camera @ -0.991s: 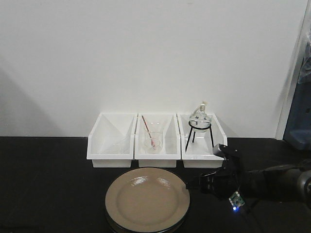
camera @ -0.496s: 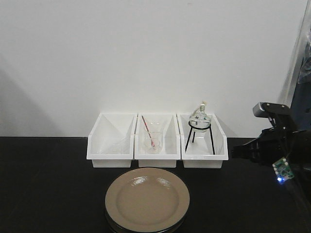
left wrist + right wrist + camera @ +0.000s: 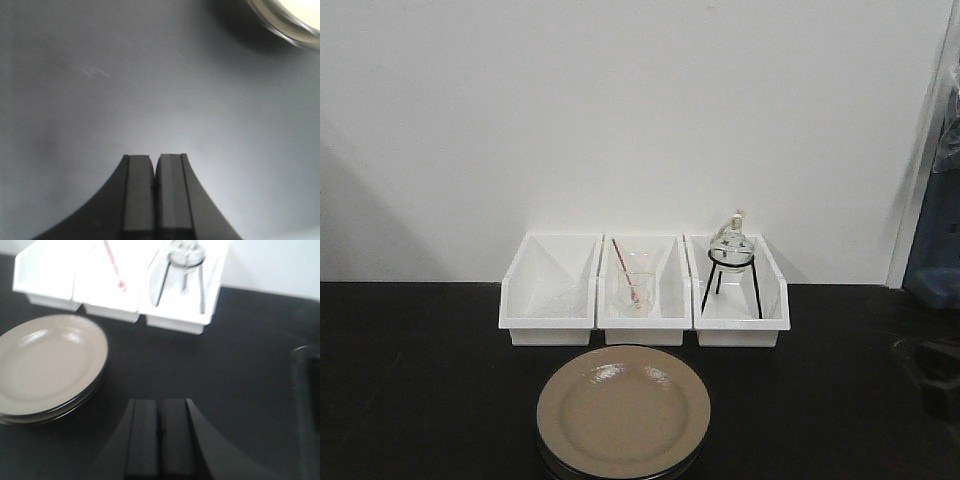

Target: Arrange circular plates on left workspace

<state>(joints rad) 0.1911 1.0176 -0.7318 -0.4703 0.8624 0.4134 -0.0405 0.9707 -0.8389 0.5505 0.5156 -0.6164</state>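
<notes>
Plates [image 3: 623, 412] stacked before three bins [image 3: 643, 290]; left claw [image 3: 154, 187], right claw [image 3: 160, 432] pressed together.

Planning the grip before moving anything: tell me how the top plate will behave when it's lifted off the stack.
The top plate looks stiff and glazed, so probably slippery. It sits nested on the plate below, leaving only a thin rim to grab. It would likely chip or break if dropped on the counter.

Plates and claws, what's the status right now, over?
Left gripper shut, empty. Right gripper shut, empty, above the countertop. Plates stacked in front of the white bins, untouched. Nothing in the way.
</notes>
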